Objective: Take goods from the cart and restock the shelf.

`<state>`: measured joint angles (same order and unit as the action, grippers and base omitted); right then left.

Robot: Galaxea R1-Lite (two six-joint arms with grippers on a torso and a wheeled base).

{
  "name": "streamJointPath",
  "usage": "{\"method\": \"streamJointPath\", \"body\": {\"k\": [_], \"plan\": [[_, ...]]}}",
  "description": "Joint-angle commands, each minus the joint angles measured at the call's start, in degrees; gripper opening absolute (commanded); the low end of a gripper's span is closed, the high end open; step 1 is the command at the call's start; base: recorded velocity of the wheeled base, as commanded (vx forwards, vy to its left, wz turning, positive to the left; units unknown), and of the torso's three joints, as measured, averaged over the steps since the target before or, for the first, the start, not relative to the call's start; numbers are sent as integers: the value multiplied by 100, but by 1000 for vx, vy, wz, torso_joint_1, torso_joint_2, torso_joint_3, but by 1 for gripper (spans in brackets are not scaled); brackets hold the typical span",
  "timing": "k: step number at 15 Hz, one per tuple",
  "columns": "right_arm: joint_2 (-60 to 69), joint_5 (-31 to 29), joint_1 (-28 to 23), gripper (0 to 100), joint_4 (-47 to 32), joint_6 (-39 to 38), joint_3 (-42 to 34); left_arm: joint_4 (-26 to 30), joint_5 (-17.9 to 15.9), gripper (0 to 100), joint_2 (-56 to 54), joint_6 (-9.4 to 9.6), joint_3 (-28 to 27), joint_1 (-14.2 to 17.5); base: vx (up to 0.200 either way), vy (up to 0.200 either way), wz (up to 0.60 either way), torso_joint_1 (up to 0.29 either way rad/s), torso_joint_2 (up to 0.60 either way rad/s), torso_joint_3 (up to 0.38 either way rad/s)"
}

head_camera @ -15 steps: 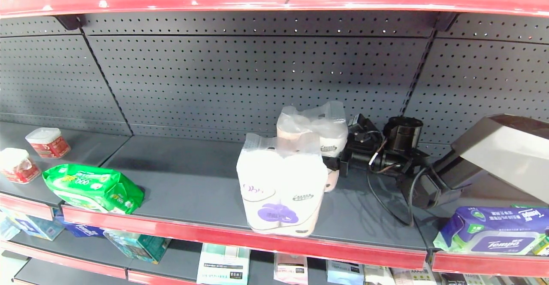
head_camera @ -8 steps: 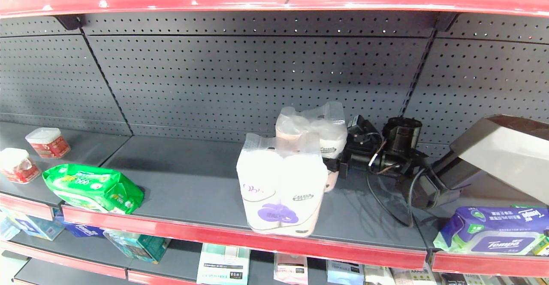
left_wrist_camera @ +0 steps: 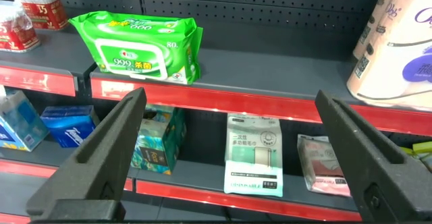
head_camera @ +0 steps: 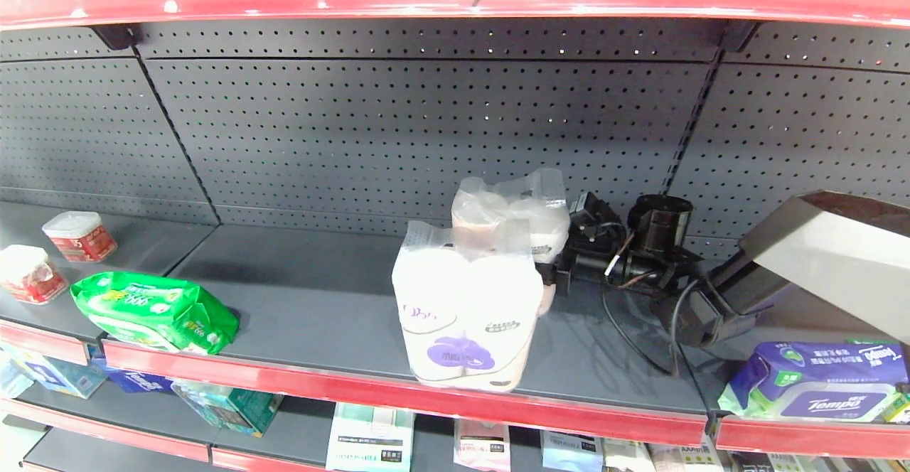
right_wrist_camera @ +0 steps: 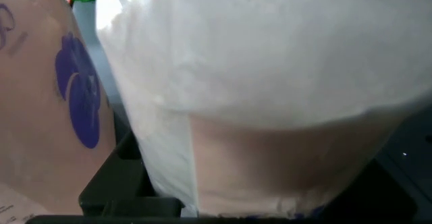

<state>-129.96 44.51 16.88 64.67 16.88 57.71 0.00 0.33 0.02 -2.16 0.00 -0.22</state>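
Your left claw [left_wrist_camera: 229, 99] hangs spread wide, nothing between its fingers, facing the shelf front. Up on the shelf [head_camera: 320, 301], out at nine o'clock in the head view, the red jars [head_camera: 78, 236] sit near each other. Just beside them, at eight o'clock, the green pack [head_camera: 153, 312] lies flat by the front lip. Centre, six o'clock: the front rolls [head_camera: 466, 315] stand upright right at the red edge. Close behind, at their one o'clock, you've got the rear rolls [head_camera: 512, 212]; whether they rest on the shelf can't be told. Your right claw [head_camera: 554, 273] is clamped on them from their three o'clock side. Over at four o'clock, the purple pack [head_camera: 817, 383] lies at the lip.
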Motion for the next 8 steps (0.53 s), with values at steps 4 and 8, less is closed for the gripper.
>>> {"method": "streamJointPath", "body": {"k": [4, 8], "plan": [[-64, -21, 25, 0, 2, 25, 118, 0, 2, 100, -2, -4, 0, 4, 0, 0, 0, 0, 0, 0], [-64, -302, 17, 0, 2, 8, 118, 0, 2, 100, -2, -4, 0, 4, 0, 0, 0, 0, 0, 0]]}}
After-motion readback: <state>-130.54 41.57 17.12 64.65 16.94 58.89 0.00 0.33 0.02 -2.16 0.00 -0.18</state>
